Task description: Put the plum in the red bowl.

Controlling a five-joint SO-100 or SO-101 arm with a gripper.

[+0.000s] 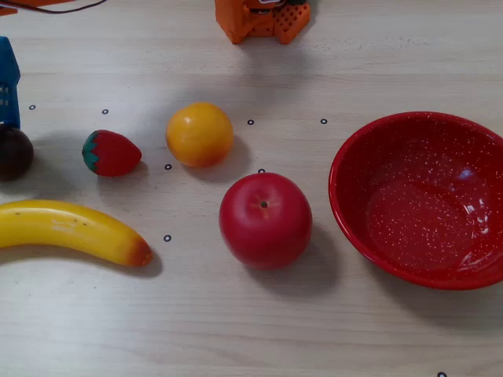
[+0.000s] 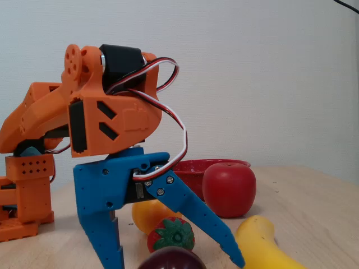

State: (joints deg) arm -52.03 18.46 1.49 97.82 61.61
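we held the gripper [image 2: 174,260] with fingers spread, astride the plum [image 2: 173,259]; centring before clamping seemed best.

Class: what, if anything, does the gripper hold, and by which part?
Nothing. The gripper stands open, its fingers spread above the plum, not closed on it.

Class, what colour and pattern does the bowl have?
The red bowl is glossy red with fine white speckles, clearest in the fixed view looking down on the table.
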